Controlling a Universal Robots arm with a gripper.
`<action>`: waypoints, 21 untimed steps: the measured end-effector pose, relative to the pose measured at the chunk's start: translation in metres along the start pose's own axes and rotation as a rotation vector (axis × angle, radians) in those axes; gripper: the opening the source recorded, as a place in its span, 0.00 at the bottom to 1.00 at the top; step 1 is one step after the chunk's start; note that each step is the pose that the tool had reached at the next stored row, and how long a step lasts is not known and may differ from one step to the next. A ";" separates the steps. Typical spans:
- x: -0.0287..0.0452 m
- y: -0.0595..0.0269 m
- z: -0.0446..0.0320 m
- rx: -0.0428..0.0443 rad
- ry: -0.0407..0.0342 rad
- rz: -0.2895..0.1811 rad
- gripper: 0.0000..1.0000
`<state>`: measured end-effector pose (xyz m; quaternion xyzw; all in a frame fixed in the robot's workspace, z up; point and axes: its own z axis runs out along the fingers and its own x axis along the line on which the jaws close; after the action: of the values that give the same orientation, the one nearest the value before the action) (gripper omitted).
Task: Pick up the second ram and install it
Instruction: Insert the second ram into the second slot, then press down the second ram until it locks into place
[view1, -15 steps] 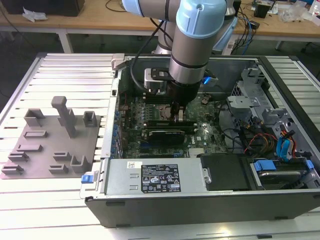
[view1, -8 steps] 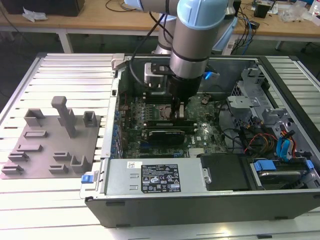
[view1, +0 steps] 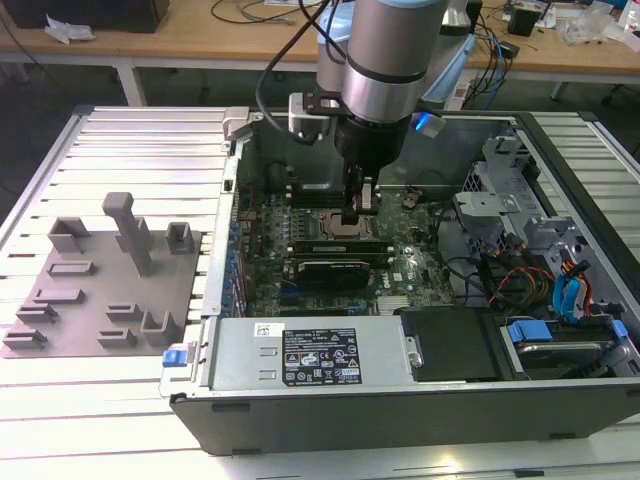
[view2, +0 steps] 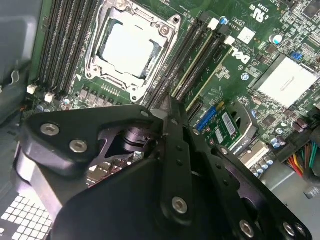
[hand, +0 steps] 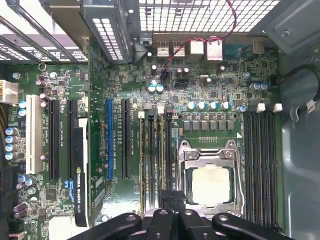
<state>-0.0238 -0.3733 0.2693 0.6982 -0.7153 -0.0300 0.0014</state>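
In the exterior view my gripper (view1: 357, 218) reaches down into the open computer case, just beside the CPU socket (view1: 332, 228). The second wrist view has the black fingers (view2: 172, 130) meeting at a point, the gripper (view2: 167, 102) shut and empty over the end of the second ram (view2: 197, 62). The ram is a thin pale-green edge that runs away from the fingertips, in line with the black memory slots (view2: 187, 50) beside the socket (view2: 127, 47). I cannot tell how deep it sits. From the first wrist view, the gripper (hand: 172, 197) hangs over the slot bank (hand: 152, 155) beside the socket (hand: 210, 185).
A grey fixture plate (view1: 110, 290) with upright blocks lies at the exterior view's left, outside the case. A second slot bank (hand: 262, 160) flanks the socket's other side. A black card (hand: 80, 170) stands in the expansion slots. The power supply (view1: 300, 355) and drive cage (view1: 500, 200) crowd the board.
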 end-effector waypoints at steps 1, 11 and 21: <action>0.0000 0.0000 -0.0001 0.0000 0.0001 0.000 0.08; -0.0006 -0.0458 0.0117 -0.0122 0.0044 0.000 0.08; 0.0006 -0.0559 0.0395 -0.0156 0.0054 -0.008 0.08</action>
<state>0.0302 -0.3735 0.2274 0.7011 -0.7122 -0.0337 0.0086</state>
